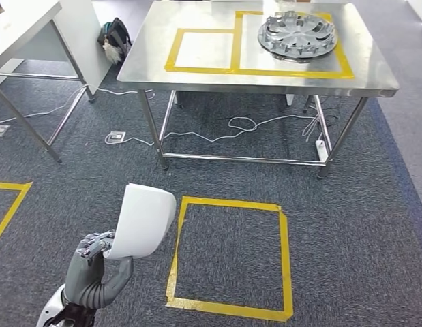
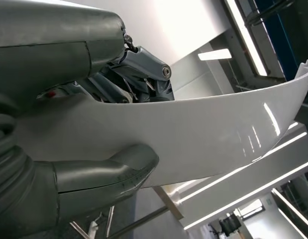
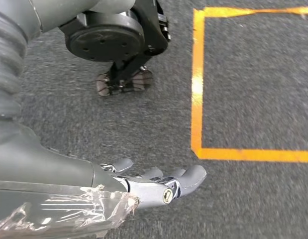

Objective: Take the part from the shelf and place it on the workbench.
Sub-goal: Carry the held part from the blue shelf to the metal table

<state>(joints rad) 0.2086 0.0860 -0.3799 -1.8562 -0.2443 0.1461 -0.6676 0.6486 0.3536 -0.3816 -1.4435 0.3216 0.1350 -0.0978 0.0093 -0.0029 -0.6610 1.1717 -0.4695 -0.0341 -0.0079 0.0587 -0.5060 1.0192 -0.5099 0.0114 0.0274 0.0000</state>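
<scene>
Upright, white part in left hand, long axis vertical.

Head view high, facing down, wrist views close behind hands
</scene>
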